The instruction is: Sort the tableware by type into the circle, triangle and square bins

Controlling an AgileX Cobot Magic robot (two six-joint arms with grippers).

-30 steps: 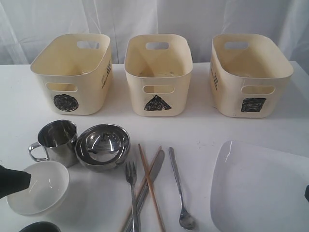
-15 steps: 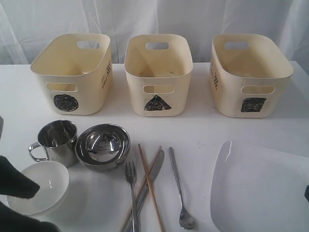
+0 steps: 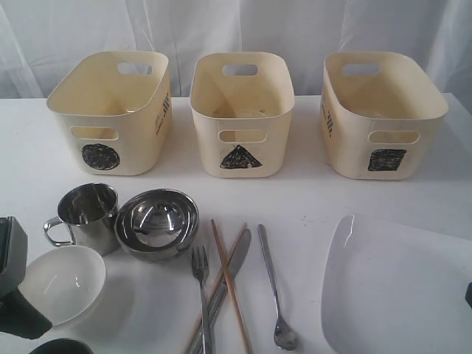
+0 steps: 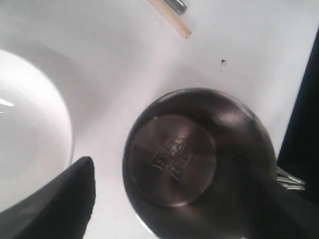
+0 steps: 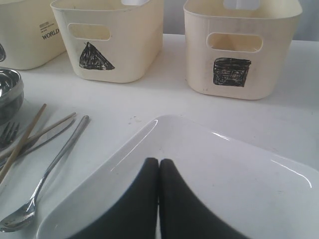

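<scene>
At the counter's (image 3: 310, 199) eight o'clock, left claw (image 3: 20, 286) stands spread beside small white bowl (image 3: 68, 284), apparently to grip a steel mug's rim; right claw (image 5: 158, 168) hangs pressed together above plate (image 5: 234, 169).

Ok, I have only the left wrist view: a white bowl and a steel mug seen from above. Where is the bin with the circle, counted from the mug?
Observer: The circle bin stands behind the mug, leftmost in a row of three.
Operator: What is on the mug's right in the exterior view?
Observer: A steel bowl, close beside it. I cannot tell if they touch.
Operator: And the right end effector?
Observer: It is shut, over the near part of the white plate.
</scene>
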